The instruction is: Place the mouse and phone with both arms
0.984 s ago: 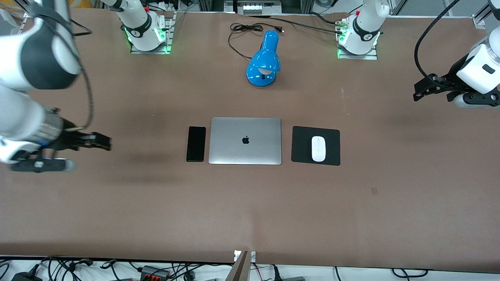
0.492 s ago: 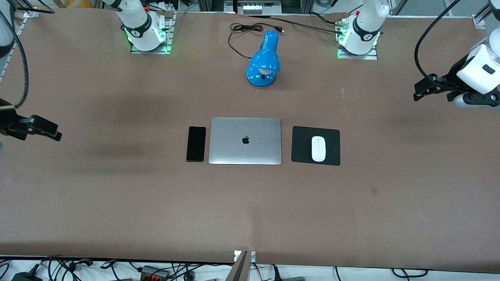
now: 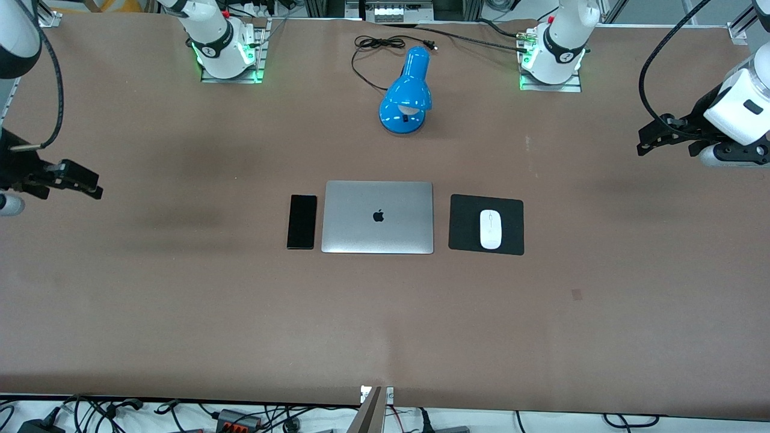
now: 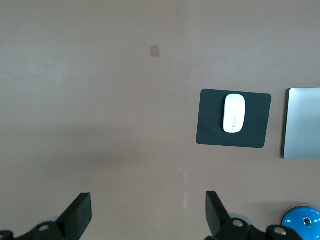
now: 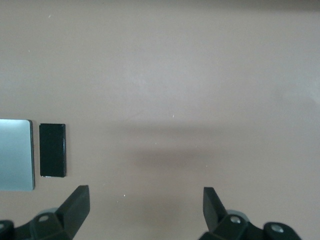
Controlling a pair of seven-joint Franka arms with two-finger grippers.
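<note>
left gripper (image 3: 646, 139) up in the air over bare table (image 3: 385, 325) at the left arm's end, fingers spread wide, holding nothing, touching nothing. left wrist view shows the same: both fingers (image 4: 76, 216) far apart with only brown tabletop between them.

right gripper (image 3: 90, 183) up over bare table at the right arm's end, also wide open and empty; right wrist view shows its fingers (image 5: 75, 206) well apart, plain tabletop between.

mouse (image 3: 491, 229), white, lies on the black mouse pad (image 3: 466, 225), roughly centred on it. well apart from the left gripper, toward the table middle and nearer the front camera than the spot under that gripper. in the left wrist view the mouse (image 4: 234, 113) sits on the pad (image 4: 210, 122), clear of the fingers.

phone (image 3: 302, 221), black, flat on the table, just beside the closed silver laptop (image 3: 378, 217) on the laptop's right-arm side, long edge parallel to it, narrow gap visible. well apart from the right gripper, toward the table middle. right wrist view: phone (image 5: 52, 150) next to the laptop edge (image 5: 15, 155).

laptop lies between phone and mouse pad. blue desk lamp (image 3: 407, 93) lies on the table nearer the arm bases than the laptop, black cord (image 3: 376, 45) coiled beside it. a small tan patch (image 3: 576, 293) on the table nearer the front camera than the pad.
</note>
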